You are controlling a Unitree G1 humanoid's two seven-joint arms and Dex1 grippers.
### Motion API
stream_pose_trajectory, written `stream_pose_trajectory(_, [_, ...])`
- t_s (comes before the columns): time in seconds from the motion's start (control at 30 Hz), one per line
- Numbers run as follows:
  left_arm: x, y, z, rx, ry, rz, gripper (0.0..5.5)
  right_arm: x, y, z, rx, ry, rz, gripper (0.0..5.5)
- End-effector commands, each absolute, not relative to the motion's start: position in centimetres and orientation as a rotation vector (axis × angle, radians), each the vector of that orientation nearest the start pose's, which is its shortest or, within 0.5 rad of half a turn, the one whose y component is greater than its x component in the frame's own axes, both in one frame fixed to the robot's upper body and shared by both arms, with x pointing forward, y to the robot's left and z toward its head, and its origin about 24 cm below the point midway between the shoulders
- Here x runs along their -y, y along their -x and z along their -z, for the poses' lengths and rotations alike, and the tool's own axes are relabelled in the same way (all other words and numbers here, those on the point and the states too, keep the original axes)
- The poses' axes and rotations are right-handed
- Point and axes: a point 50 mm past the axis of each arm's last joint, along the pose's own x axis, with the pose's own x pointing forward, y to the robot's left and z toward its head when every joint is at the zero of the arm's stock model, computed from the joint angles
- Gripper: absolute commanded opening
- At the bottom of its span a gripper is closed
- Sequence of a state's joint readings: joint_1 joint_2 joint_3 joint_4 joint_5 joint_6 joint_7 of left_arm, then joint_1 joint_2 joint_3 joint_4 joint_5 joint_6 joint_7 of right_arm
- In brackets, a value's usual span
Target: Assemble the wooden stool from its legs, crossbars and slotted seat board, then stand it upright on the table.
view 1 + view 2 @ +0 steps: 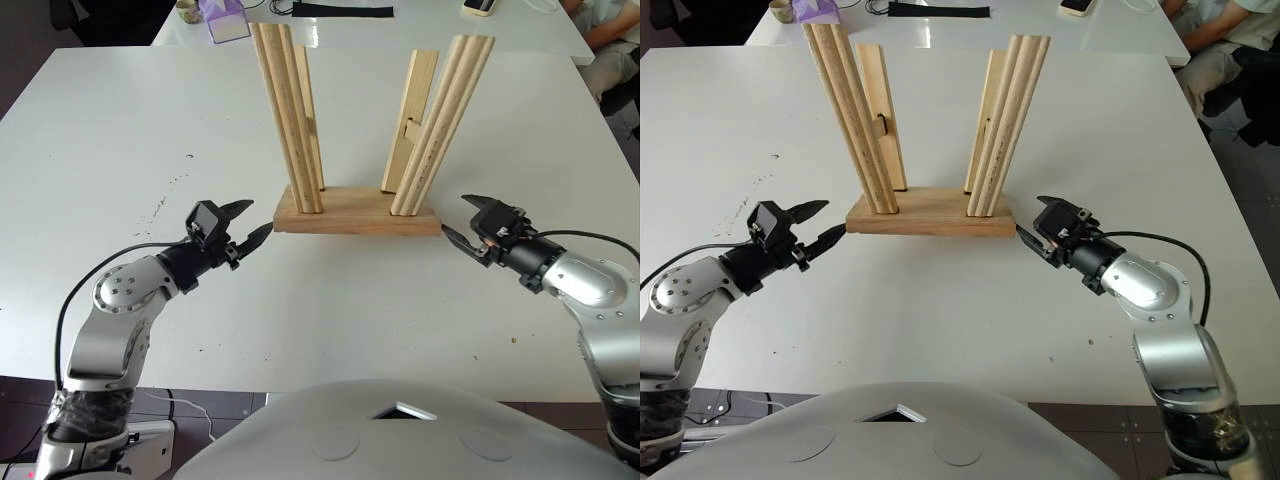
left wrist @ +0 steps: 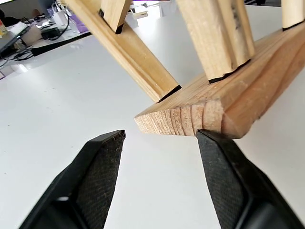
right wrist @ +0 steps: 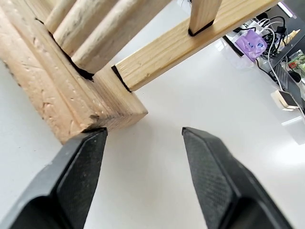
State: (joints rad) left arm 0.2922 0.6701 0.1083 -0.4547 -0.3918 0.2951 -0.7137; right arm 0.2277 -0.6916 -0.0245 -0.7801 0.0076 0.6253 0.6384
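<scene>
Your left arm is stretching low over the white table (image 1: 120, 150), elbow bent, and it is putting the left gripper (image 1: 259, 216) at the 9 o'clock end of the seat board (image 1: 355, 212). Its fingers are standing apart, with one pad (image 2: 224, 181) touching the board's corner. Your right arm is mirroring that pose, placing the right gripper (image 1: 455, 215) at the 3 o'clock end. That gripper is also gaping, with one pad (image 3: 78, 167) pressing against the corner there. Neither one is gripping anything on its own.

A purple box (image 1: 225, 20) is sitting on the next table at about 11 o'clock; you cannot tell what it is holding.

The stool (image 1: 930, 213) is being held upside down between your two grippers at 12 o'clock from you, above mid-table. Its board is raised clear of the surface. The legs (image 1: 290, 120) are standing up out of the board's slots in two bundles of pale rounded wood, leaning outward toward 11 and 1 o'clock. A flat crossbar (image 1: 415, 100) is rising just behind the right bundle.
</scene>
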Motion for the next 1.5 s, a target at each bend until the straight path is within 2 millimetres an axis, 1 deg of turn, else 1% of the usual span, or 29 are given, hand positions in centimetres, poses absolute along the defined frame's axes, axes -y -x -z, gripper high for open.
stream_pose_trajectory(0.03, [-19.3,-17.6,-11.8,-0.135,-0.151,0.980,2.80,16.4,-16.7,-13.9,-0.205,0.553,-0.890,2.93])
stream_pose_trajectory(0.13, [-19.7,-17.6,-12.9,-0.124,-0.133,0.991,2.80,16.4,-16.5,-14.5,-0.205,0.557,-0.913,2.93])
stream_pose_trajectory(0.23, [-19.8,-17.7,-13.6,-0.117,-0.115,1.013,2.80,16.5,-16.3,-14.7,-0.212,0.570,-0.939,2.93])
stream_pose_trajectory(0.37, [-19.6,-17.0,-14.5,-0.120,-0.085,1.092,2.80,16.3,-15.8,-15.3,-0.204,0.569,-0.992,2.93])
stream_pose_trajectory(0.43, [-19.9,-16.8,-14.5,-0.140,-0.096,1.123,2.80,16.7,-15.5,-15.5,-0.224,0.573,-1.032,2.93])
stream_pose_trajectory(0.57, [-21.2,-17.5,-13.2,-0.198,-0.144,1.096,2.80,18.6,-15.5,-14.5,-0.337,0.617,-1.062,2.93])
stream_pose_trajectory(0.67, [-22.7,-17.6,-10.9,-0.278,-0.195,1.059,2.80,20.3,-16.5,-13.3,-0.394,0.609,-1.040,2.93])
stream_pose_trajectory(0.8, [-23.7,-17.3,-8.4,-0.333,-0.252,1.042,2.80,22.3,-17.4,-12.2,-0.446,0.613,-1.010,2.93])
stream_pose_trajectory(0.9, [-24.6,-17.7,-7.6,-0.326,-0.307,0.996,2.80,23.6,-18.0,-11.3,-0.470,0.605,-0.978,2.93])
stream_pose_trajectory(1.07, [-26.2,-18.2,-6.3,-0.333,-0.401,0.935,2.80,25.5,-18.1,-8.4,-0.547,0.645,-0.909,2.93])
stream_pose_trajectory(1.17, [-27.2,-18.4,-5.2,-0.356,-0.472,0.918,2.80,25.9,-18.0,-6.9,-0.571,0.678,-0.900,2.93])
stream_pose_trajectory(1.27, [-27.8,-18.3,-3.9,-0.378,-0.539,0.925,2.80,25.6,-17.9,-6.0,-0.572,0.657,-0.903,2.93])
stream_pose_trajectory(1.33, [-27.6,-18.3,-2.9,-0.385,-0.582,0.949,2.80,25.3,-17.6,-5.4,-0.573,0.656,-0.915,2.93])
stream_pose_trajectory(1.4, [-27.0,-18.0,-1.9,-0.387,-0.616,0.996,2.80,24.8,-17.5,-4.8,-0.574,0.652,-0.924,2.93])
stream_pose_trajectory(1.5, [-25.7,-17.9,-1.2,-0.350,-0.631,1.050,2.80,24.0,-17.4,-4.2,-0.565,0.643,-0.939,2.93])
